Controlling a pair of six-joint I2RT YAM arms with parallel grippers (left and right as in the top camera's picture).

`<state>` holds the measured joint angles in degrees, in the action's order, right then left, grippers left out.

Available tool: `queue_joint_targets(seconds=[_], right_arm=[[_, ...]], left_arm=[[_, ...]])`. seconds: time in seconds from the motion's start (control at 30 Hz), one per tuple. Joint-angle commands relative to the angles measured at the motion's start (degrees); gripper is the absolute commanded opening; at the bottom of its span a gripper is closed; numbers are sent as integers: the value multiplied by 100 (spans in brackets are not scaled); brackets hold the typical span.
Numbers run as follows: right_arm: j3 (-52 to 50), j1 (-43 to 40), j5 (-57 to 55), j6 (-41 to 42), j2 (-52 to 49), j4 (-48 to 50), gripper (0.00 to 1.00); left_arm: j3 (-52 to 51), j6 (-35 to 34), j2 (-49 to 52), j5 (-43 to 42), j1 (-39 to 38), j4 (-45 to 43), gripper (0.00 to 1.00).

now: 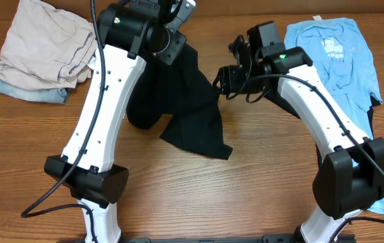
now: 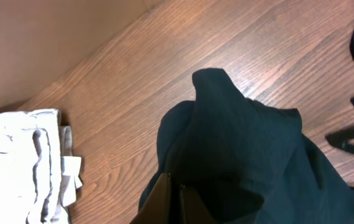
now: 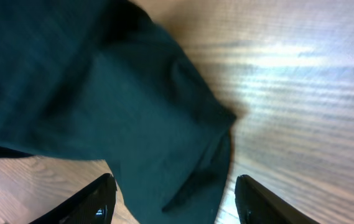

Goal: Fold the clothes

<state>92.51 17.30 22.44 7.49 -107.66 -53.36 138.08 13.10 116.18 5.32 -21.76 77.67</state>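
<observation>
The fingers (image 2: 155, 202) of the left gripper (image 2: 177, 208) were pinched shut on the black garment (image 1: 192, 108), which hung from them onto the table (image 1: 259, 175); the right gripper (image 3: 175, 200) stood partly open over its right edge, gripping nothing; a blue T-shirt (image 1: 333, 54) lay far right; a beige pile (image 1: 43, 47) far left.

The left arm (image 1: 104, 91) partly hides the black garment (image 1: 195, 115).

Rumpled black garment (image 3: 102, 93) across a wooden surface (image 3: 301, 112).
Right end effector (image 3: 175, 190) at bottom edge, fingertips (image 3: 93, 202) spread partway, dark creased fabric lying between them; bright glare on bare wood at right.
</observation>
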Motion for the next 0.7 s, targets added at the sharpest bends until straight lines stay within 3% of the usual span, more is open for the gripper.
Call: queue_joint_targets(seconds=[0.0, 0.57, 0.63, 0.67], right_arm=[[-81, 208, 136, 153, -11, 201, 66], [-109, 1021, 155, 151, -22, 1552, 65], [-114, 1121, -186, 153, -79, 1628, 59], [-114, 1156, -354, 155, -109, 1648, 50]], left_arm=[[223, -251, -13, 170, -26, -26, 5], [223, -461, -13, 63, 42, 127, 4], [223, -461, -13, 63, 44, 125, 4], [223, -461, -13, 66, 44, 129, 4]])
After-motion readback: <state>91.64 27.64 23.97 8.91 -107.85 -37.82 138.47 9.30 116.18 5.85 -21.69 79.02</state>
